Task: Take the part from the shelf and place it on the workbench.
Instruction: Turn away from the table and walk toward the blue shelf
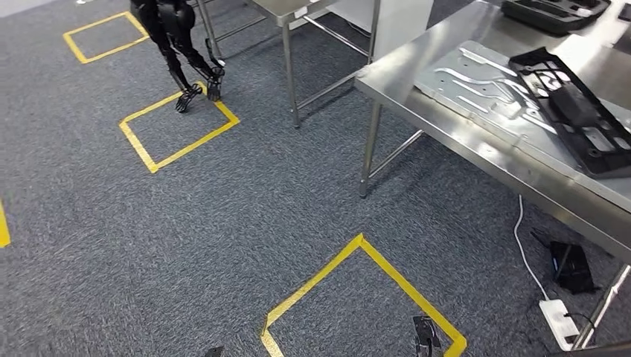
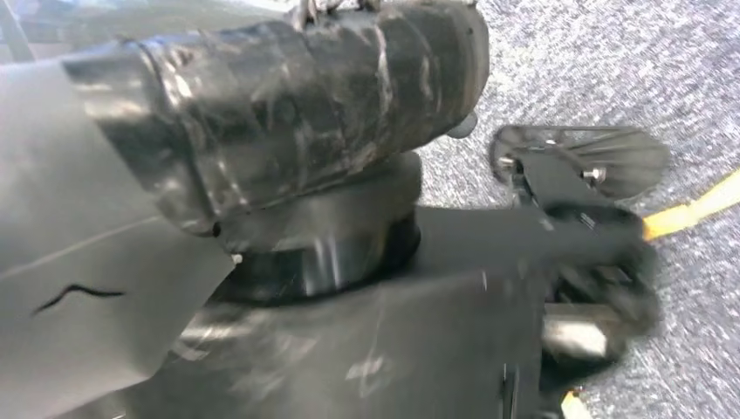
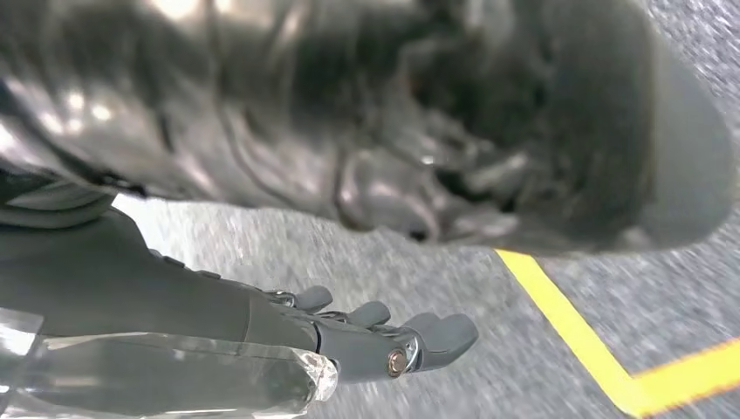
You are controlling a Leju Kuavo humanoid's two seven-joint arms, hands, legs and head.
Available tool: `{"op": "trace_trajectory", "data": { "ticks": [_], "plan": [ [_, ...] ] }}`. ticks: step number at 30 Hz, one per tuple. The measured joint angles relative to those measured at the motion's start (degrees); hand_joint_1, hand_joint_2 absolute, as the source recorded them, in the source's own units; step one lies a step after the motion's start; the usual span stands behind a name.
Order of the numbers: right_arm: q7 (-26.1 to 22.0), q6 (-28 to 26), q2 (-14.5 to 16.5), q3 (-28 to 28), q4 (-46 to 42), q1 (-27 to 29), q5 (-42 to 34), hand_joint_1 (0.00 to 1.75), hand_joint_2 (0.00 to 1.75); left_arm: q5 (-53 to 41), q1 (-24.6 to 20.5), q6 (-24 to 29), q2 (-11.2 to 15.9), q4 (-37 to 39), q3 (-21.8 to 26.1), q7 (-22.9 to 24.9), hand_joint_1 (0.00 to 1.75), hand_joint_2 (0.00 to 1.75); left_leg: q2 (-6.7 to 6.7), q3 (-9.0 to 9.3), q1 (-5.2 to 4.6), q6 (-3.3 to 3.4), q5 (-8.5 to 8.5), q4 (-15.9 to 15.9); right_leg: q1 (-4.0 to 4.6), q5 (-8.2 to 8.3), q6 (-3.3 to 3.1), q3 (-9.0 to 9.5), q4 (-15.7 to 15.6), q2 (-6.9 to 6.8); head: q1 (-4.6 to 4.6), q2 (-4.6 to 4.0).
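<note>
Black part point(image 1: 573, 111) on workbench point(image 1: 476, 160) — right hand point(image 3: 384, 336) empty, fingers apart

The left wrist view looks down at grey speckled carpet point(image 2: 602, 61), blurred by motion. A strip of yellow tape point(image 2: 694, 212) runs across the carpet at one edge, and a small yellow piece point(image 2: 572, 406) shows near another. Large dark, glossy shapes crowd the foreground, too blurred to identify.

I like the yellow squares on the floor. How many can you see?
4 yellow squares: one far off at the top left, one under another robot's feet, one close in front, cut off, and a bit of one at the left edge. More may be out of view.
</note>
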Motion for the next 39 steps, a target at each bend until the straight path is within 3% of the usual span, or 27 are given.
{"op": "trace_trajectory", "data": {
  "ticks": [2, 4, 6, 8, 10, 11, 12, 13, 15, 17, 19, 21, 23, 25, 26, 27, 28, 30, 32, 34, 35, 37, 39],
  "plan": [
    [0.7, -0.8, -0.4, 0.7, 0.0, 0.0, 2.7, 0.0, 0.0, -0.4, 0.0, -0.4, 0.1, 0.0, 0.0, 0.1, 0.0, 0.0, 0.83, 0.9, -0.62, 0.75, -0.03, -2.1, 0.27, -0.2, 0.66, 0.34, -0.2, -1.1, 0.03, 0.0],
    [1.6, -1.2, -0.7, 1.7, -0.2, 0.0, 4.4, 0.0, 0.0, -0.9, 0.1, -0.9, 0.1, 0.0, 0.0, 0.1, 0.0, 0.0, -0.52, 0.99, -0.59, 1.52, 0.14, -2.5, 0.29, -0.44, 1.4, 0.8, -0.5, -1.88, 0.08, 0.0],
    [2.1, -1.5, -1.2, 2.3, -0.4, 0.0, 5.0, 0.0, 0.0, -1.4, 0.1, -1.3, 0.2, 0.0, 0.0, -0.1, 0.0, 0.0, -1.63, 1.59, -0.32, 2.36, 0.43, -3.2, 0.15, -1.83, 1.9, 0.42, 1.2, 0.08, 0.27, 0.0],
    [2.5, -1.9, -1.7, 2.9, -0.5, 0.3, 5.2, 0.0, 0.0, -1.9, -0.1, -1.7, 0.2, 0.0, 0.0, -1.0, 0.0, 0.0, -2.74, 1.92, -0.25, 3.12, 0.52, -3.5, 0.12, -4.99, 1.97, -2.61, 7.7, 3.16, 0.56, 0.0],
    [2.9, -2.1, -2.3, 3.4, -0.5, 1.1, 5.2, 0.0, 0.0, -2.4, -0.2, -2.1, 0.2, 0.0, 0.0, -2.5, 0.0, 0.0, -4.33, 1.93, -0.36, 3.45, 0.44, -3.4, 0.26, -7.17, 1.96, -6.51, 14.7, 4.18, 0.63, 0.0],
    [3.2, -2.1, -2.6, 3.6, -0.5, 1.6, 5.3, 0.0, 0.0, -2.5, -0.2, -2.3, 0.2, 0.0, 0.0, -3.3, 0.0, 0.0, -5.24, 1.95, -0.4, 3.49, 0.38, -3.3, 0.3, -6.73, 1.97, -7.41, 15.8, 4.3, 0.63, 0.0],
    [3.5, -2.2, -2.8, 3.7, -0.5, 1.9, 5.4, 0.0, 0.0, -2.7, -0.2, -2.5, 0.2, 0.0, 0.0, -4.1, 0.0, 0.0, -6.13, 1.98, -0.39, 3.45, 0.29, -3.2, 0.3, -5.18, 1.94, -7.21, 14.5, 4.4, 0.63, 0.0],
    [3.9, -2.2, -3.1, 3.9, -0.5, 2.1, 5.6, 0.0, 0.0, -2.8, -0.1, -2.7, 0.2, 0.0, 0.0, -4.8, 0.0, 0.0, -6.98, 1.99, -0.35, 3.34, 0.14, -2.9, 0.24, -2.86, 1.9, -6.01, 11.2, 4.76, 0.65, 0.0],
    [5.0, -1.8, -3.5, 4.5, -0.4, 2.2, 6.5, 0.0, 0.0, -2.9, -0.1, -3.3, 0.2, 0.0, 0.0, -6.2, 0.0, 0.0, -8.39, 1.7, -0.38, 2.85, -0.34, -2.0, -0.04, 0.08, 1.67, -3.2, 4.2, 6.87, 0.65, -0.01],
    [6.2, -1.1, -3.7, 5.1, -0.4, 2.2, 7.7, 0.0, 0.0, -2.8, -0.2, -4.2, 0.2, 0.0, 0.0, -7.1, 0.0, 0.0, -9.43, 1.16, -0.45, 2.19, -0.52, -1.6, -0.08, 0.37, 1.22, -2.02, 1.5, 8.12, 0.68, -0.01],
    [7.4, -0.5, -3.6, 5.7, -0.4, 2.3, 8.4, 0.0, 0.0, -3.1, 0.0, -4.7, 0.2, 0.0, 0.0, -7.4, 0.0, 0.0, -10.19, 0.78, -0.37, 1.65, -0.38, -1.7, -0.03, 0.55, 0.55, -1.86, 1.2, 7.15, 0.7, -0.01],
    [8.3, -0.4, -3.6, 6.2, -0.4, 2.3, 8.6, 0.0, 0.0, -4.3, 0.2, -4.4, -0.3, 0.0, -0.3, -7.2, 0.0, 0.0, -8.3, 0.0, -0.46, 1.09, -1.25, -0.3, -0.21, 0.74, -0.17, -1.52, 0.8, 6.04, 0.4, 0.0],
    [8.6, -0.6, -3.6, 6.5, -0.4, 2.5, 8.6, 0.0, 0.0, -5.6, 0.0, -3.3, -1.1, 0.0, -0.6, -6.2, 0.0, 0.0, -5.11, -2.69, -0.5, 0.47, -4.02, 5.3, -0.22, 0.7, -0.66, -1.15, 0.5, 4.64, -0.05, 0.0],
    [8.5, -0.7, -3.6, 6.9, -0.4, 2.7, 8.6, 0.0, 0.0, -6.1, -0.3, -2.2, -1.7, 0.0, -0.9, -4.9, 0.0, 0.0, -4.05, -5.98, -0.35, 0.05, -6.31, 11.7, -0.11, 0.46, -0.85, -0.97, 0.5, 3.03, -0.2, 0.0],
    [8.3, -0.8, -3.6, 7.2, -0.4, 2.8, 8.5, 0.0, 0.0, -6.0, -0.4, -1.7, -2.0, 0.0, -1.0, -4.5, 0.0, 0.0, -3.95, -6.59, -0.33, -0.02, -6.15, 12.9, -0.08, 0.32, -0.86, -0.85, 0.5, 2.23, -0.23, 0.0],
    [8.1, -1.0, -3.6, 7.6, -0.4, 2.9, 8.4, 0.0, 0.0, -5.6, -0.4, -1.3, -2.1, 0.0, -1.0, -4.1, 0.0, 0.0, -3.83, -6.15, -0.32, 0.0, -5.01, 11.9, -0.08, 0.16, -0.83, -0.68, 0.5, 1.52, -0.21, 0.0],
    [7.8, -1.3, -3.5, 8.0, -0.4, 2.9, 8.2, 0.0, 0.0, -4.9, -0.4, -0.8, -2.2, 0.0, -1.0, -3.8, 0.0, 0.0, -3.43, -4.68, -0.34, 0.12, -3.1, 9.0, -0.08, -0.01, -0.75, -0.44, 0.5, 0.85, -0.23, 0.0],
    [7.2, -1.8, -3.4, 8.6, -0.5, 2.8, 8.0, 0.0, 0.0, -3.5, -0.3, 0.0, -2.3, 0.0, -1.0, -3.2, 0.0, 0.0, -0.91, -1.01, -0.85, 0.57, -0.29, 1.8, 0.11, -0.4, -0.38, 0.08, 0.5, -0.27, -0.22, 0.0],
    [6.9, -2.2, -3.2, 9.1, -0.5, 2.9, 7.8, 0.0, 0.0, -3.2, -0.3, 0.4, -2.4, 0.0, -1.0, -2.3, 0.0, 0.0, 0.86, 0.53, -1.45, 1.35, 0.1, -1.5, 0.45, -0.67, 0.17, 0.36, 0.3, -1.31, -0.17, 0.0],
    [6.6, -2.2, -3.0, 9.5, -0.5, 2.8, 7.8, 0.0, 0.0, -4.1, -0.3, 0.4, -2.5, 0.0, -1.0, -0.6, 0.0, 0.0, -0.13, 0.46, -1.61, 2.09, 0.1, -1.8, 0.65, -0.86, 0.74, 0.7, 0.1, -2.52, -0.11, 0.0],
    [6.5, -2.0, -2.8, 9.8, -0.5, 2.7, 7.9, 0.0, 0.0, -4.8, -0.3, 0.4, -2.6, 0.0, -1.0, 0.5, 0.0, 0.0, -0.8, 0.59, -1.53, 2.39, 0.23, -2.1, 0.57, -1.16, 1.09, 0.82, 0.3, -2.27, -0.04, 0.0],
    [6.3, -1.7, -2.7, 10.7, -0.6, 2.5, 8.1, 0.0, 0.0, -5.6, -0.5, 0.5, -2.7, 0.0, -1.3, 2.3, 0.0, 0.0, -2.04, 1.03, -1.25, 3.11, 0.48, -2.7, 0.46, -2.99, 1.59, -0.26, 3.1, 0.47, 0.26, 0.0],
    [6.1, -1.0, -2.6, 11.4, -0.6, 2.6, 7.9, 0.0, 0.0, -3.7, -0.8, 1.4, -2.8, 0.0, -1.7, 2.1, 0.0, 0.0, -3.33, 1.21, -1.16, 3.69, 0.52, -2.9, 0.52, -6.23, 1.61, -3.84, 10.1, 3.43, 0.62, 0.0]
  ]
}}
